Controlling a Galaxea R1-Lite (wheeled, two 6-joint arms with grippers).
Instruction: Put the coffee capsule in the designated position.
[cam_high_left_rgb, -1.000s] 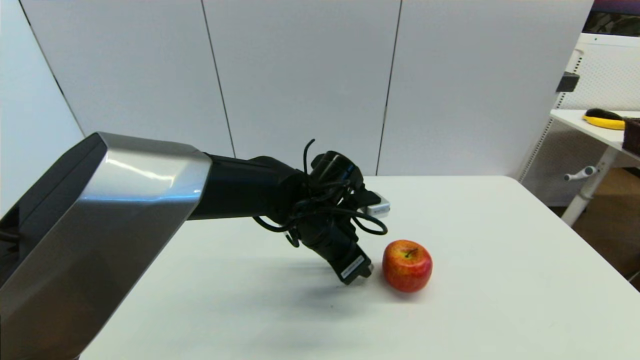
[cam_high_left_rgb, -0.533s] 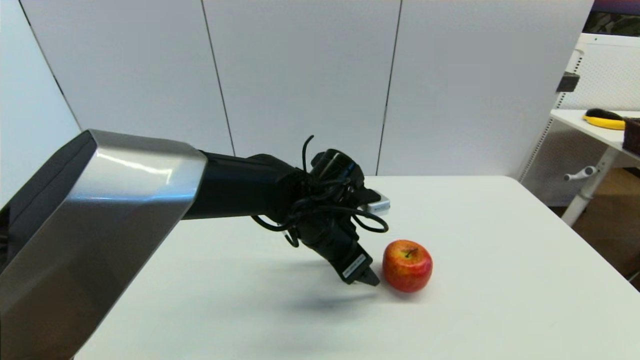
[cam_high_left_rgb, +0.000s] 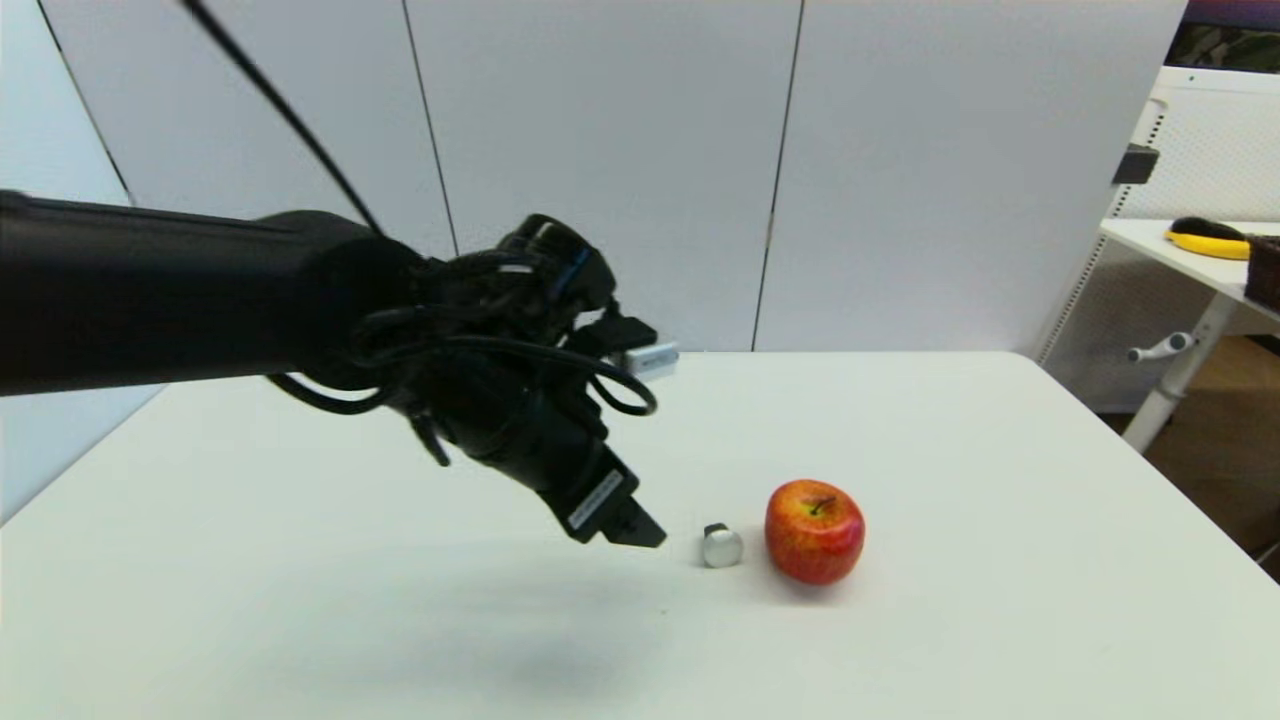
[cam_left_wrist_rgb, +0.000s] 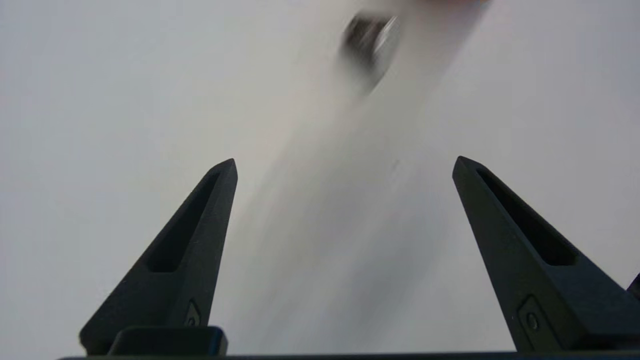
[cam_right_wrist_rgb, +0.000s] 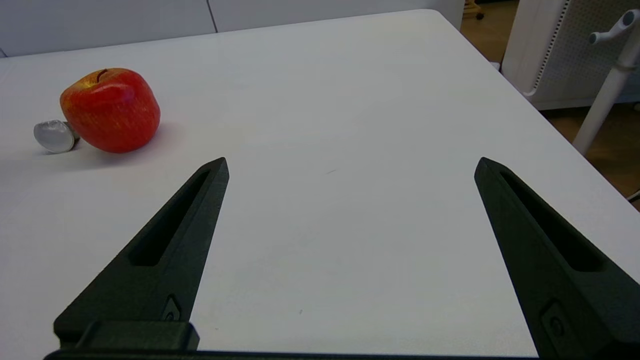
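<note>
coffee capsule (cam_high_left_rgb: 722, 547) lies on its side on the white table (cam_high_left_rgb: 960, 450), just beside the apple (cam_high_left_rgb: 814, 531) on the robot's left, with a small gap between them in the head view. left gripper (cam_high_left_rgb: 640, 530) hovers above the table near the capsule, fingers spread wide, holding nothing. to finish this step well, it should draw clear without brushing the capsule, which looks ready to roll. right gripper (cam_right_wrist_rgb: 350, 165) hangs over bare table, well apart, fingers wide and empty.

Left arm: reached across from the left, wrist angled down.
Left gripper (cam_high_left_rgb: 640, 530): fingers spread, empty.
Right gripper (cam_right_wrist_rgb: 350, 167): fingers spread, empty.
</note>
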